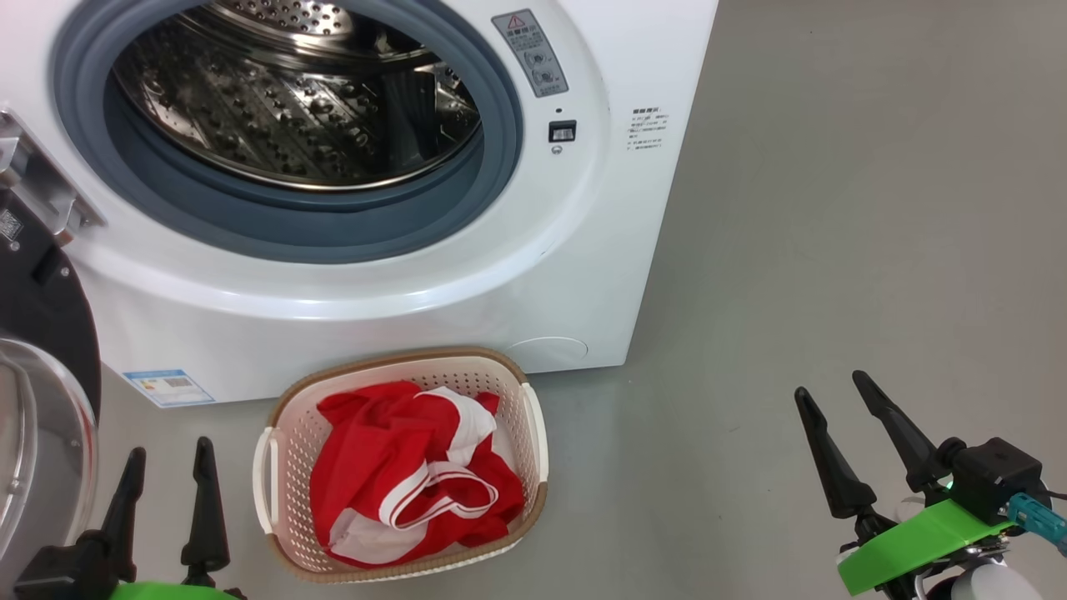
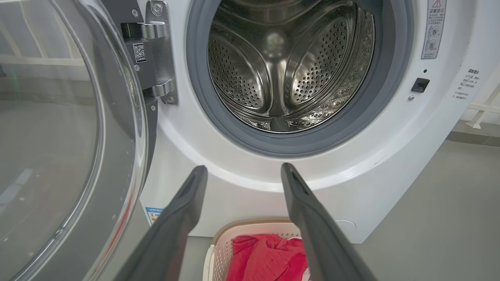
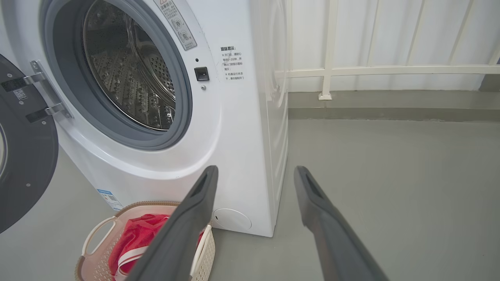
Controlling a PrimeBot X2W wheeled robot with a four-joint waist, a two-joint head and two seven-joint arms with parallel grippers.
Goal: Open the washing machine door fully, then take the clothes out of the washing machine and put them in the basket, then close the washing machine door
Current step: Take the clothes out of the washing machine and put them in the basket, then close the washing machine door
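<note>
Grey floor (image 1: pixel 834 208) runs under everything, and in the right wrist view a white railing (image 3: pixel 390 70) lines the wall behind. At seven o'clock of the head view the left gripper (image 1: pixel 168 450) hangs released, its two dark fingers spread wide with nothing between them. At four o'clock the right gripper (image 1: pixel 830 385) is spread just as wide, empty, over bare floor. At about three o'clock of the left gripper, near it and well apart from the right one, the basket (image 1: pixel 400 357) sits on the floor. The clothes (image 1: pixel 392 467) lie heaped inside it, red cloth with white trim covering most of its bottom. At twelve o'clock of the basket, just beside its far rim, stands the washing machine (image 1: pixel 633 250). Its perforated steel drum (image 1: pixel 292 108) shows through the opening, ringed by the grey rubber seal (image 1: pixel 333 237). The washing machine door (image 1: pixel 46 317) is swung open at nine o'clock of that opening on a metal hinge (image 1: pixel 42 192), and its glass bowl is just beside the left gripper at ten o'clock. A latch slot (image 1: pixel 562 132) sits at three o'clock of the opening, a warning sticker (image 1: pixel 530 52) between two and three o'clock. A blue label (image 1: pixel 169 387) marks the cabinet at ten o'clock of the basket.
</note>
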